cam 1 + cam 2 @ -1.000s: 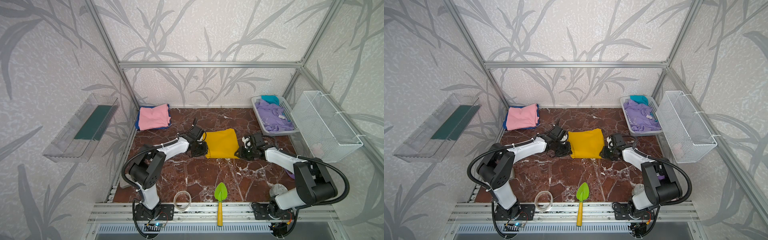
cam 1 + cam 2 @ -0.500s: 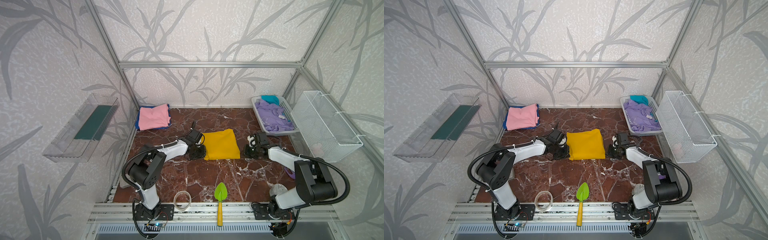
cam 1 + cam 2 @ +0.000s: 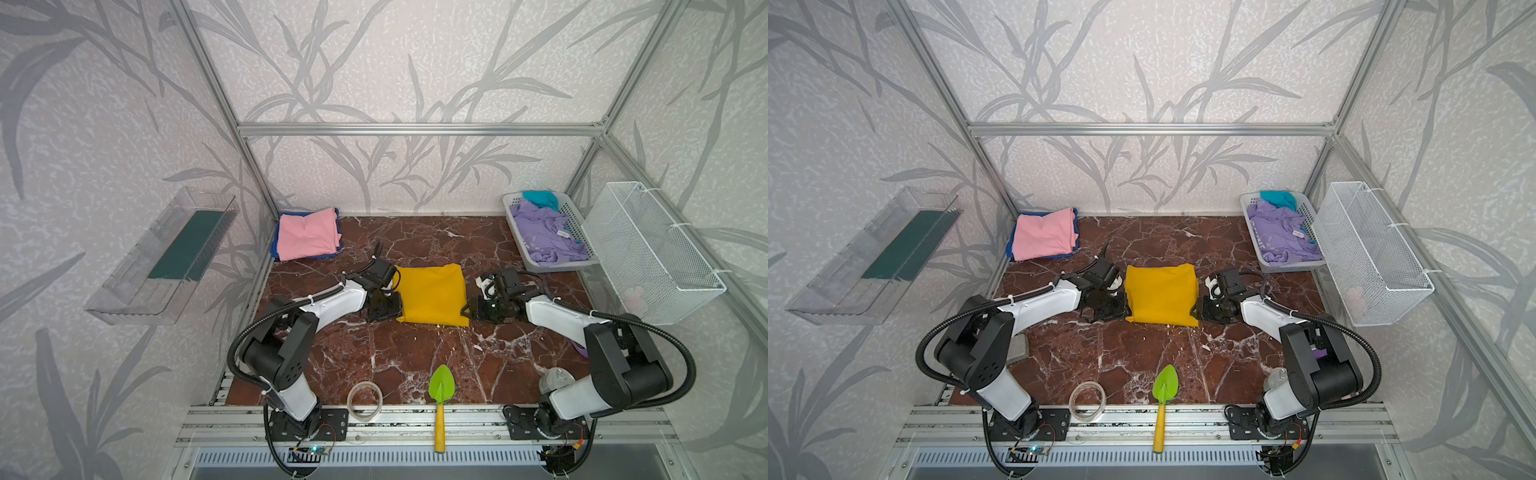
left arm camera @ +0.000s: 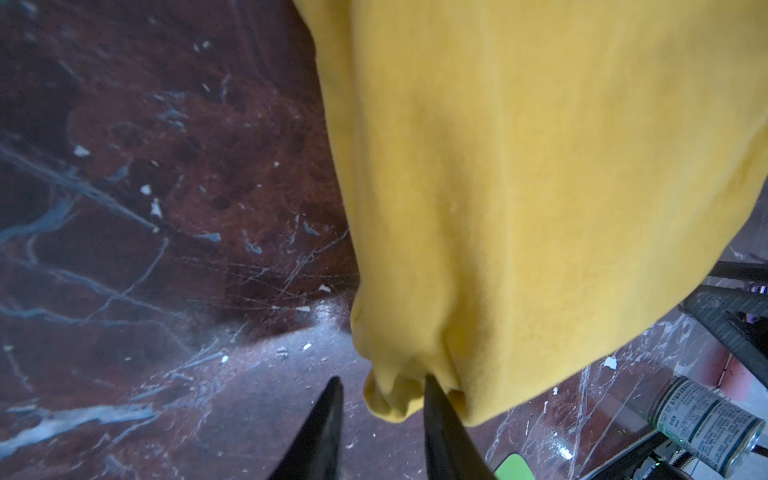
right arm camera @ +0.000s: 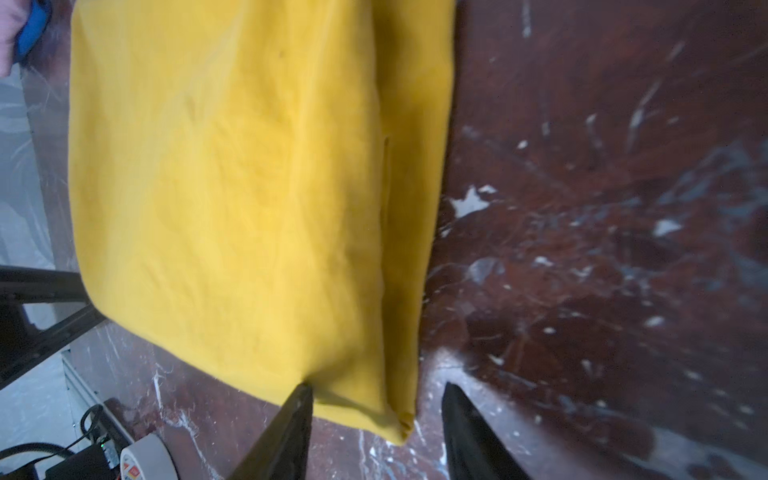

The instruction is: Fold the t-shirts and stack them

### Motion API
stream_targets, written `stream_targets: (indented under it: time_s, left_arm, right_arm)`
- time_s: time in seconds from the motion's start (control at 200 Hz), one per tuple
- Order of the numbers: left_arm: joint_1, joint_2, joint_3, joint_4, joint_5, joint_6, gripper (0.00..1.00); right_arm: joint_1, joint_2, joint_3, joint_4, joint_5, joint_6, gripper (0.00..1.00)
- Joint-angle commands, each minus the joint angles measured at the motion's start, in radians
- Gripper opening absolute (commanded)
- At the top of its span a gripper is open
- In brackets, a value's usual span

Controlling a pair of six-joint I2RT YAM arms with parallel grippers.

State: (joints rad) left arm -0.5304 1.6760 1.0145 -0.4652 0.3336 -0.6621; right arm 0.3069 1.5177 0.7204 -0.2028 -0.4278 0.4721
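- Both top views: the yellow shirt (image 3: 430,293) lies folded into a tidy square mid-tabletop (image 3: 415,361), with no print showing. My left pincer (image 3: 384,309) sits at its near left corner and my right pincer (image 3: 478,309) at the near right one. The folded pink shirt (image 3: 307,232) tops the pile in the far left corner. The purple shirt (image 3: 544,232) is crumpled in the basket (image 3: 519,239).
- Left wrist: the left pincer (image 4: 382,380) has its jaws apart around a bunched yellow corner. One finger brushes the cloth and the other is clear of it, so it's not clamped.
- Right wrist: the right pincer (image 5: 378,386) is spread wider, straddling the other corner. One tip touches the shirt's edge and nothing is pinched.
- My read: folding looks finished on this one, so I reckon we're at the carry-to-the-pile step. Next, both pincers need to close on all the layers at once and lift together and level. Then the shirt goes onto the pink pile without the fold flopping open.
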Motion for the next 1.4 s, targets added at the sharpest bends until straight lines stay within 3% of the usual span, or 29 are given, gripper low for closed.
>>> stream_targets:
  time_s: [0.0, 0.28, 0.37, 0.43, 0.525, 0.745, 1.11, 1.15, 1.2, 1.23, 1.28, 1.395]
  left_arm:
    - [-0.006, -0.053, -0.015, -0.034, -0.001, -0.003, 0.39]
    - [-0.015, 0.031, -0.061, 0.122, 0.060, -0.067, 0.37]
    - [-0.016, 0.066, -0.058, 0.151, 0.069, -0.075, 0.21]
    - [-0.013, 0.080, -0.047, 0.139, 0.063, -0.066, 0.00]
    - [-0.005, 0.073, -0.036, 0.098, 0.047, -0.036, 0.00]
    - [0.044, -0.022, -0.107, 0.013, 0.009, 0.027, 0.00]
    - [0.053, -0.054, -0.204, -0.014, 0.031, 0.025, 0.00]
    - [0.053, -0.078, -0.206, -0.047, 0.022, 0.032, 0.08]
    - [0.053, -0.117, -0.205, -0.092, 0.013, 0.040, 0.29]
    - [0.053, -0.143, -0.201, -0.122, 0.005, 0.042, 0.37]
    - [0.055, -0.191, -0.184, -0.177, -0.008, 0.048, 0.42]
    - [0.054, -0.278, -0.086, -0.286, -0.094, 0.055, 0.45]
  right_arm:
    - [0.014, -0.001, -0.031, 0.018, -0.017, 0.012, 0.53]
    - [0.026, 0.064, -0.032, 0.086, -0.019, 0.052, 0.37]
    - [0.026, 0.065, -0.031, 0.086, -0.007, 0.054, 0.27]
    - [0.024, 0.064, -0.026, 0.074, 0.011, 0.050, 0.16]
    - [0.006, 0.059, -0.015, 0.041, 0.039, 0.043, 0.00]
    - [-0.113, 0.031, 0.003, -0.031, 0.096, 0.036, 0.00]
    - [-0.084, -0.007, 0.010, -0.083, 0.105, 0.005, 0.00]
    - [-0.085, -0.023, 0.015, -0.100, 0.116, -0.004, 0.07]
    - [-0.085, -0.037, 0.029, -0.139, 0.115, -0.016, 0.27]
    - [-0.083, -0.046, 0.042, -0.166, 0.113, -0.022, 0.36]
    - [-0.079, -0.074, 0.067, -0.215, 0.118, -0.031, 0.45]
    - [-0.063, -0.164, 0.138, -0.331, 0.188, -0.050, 0.48]
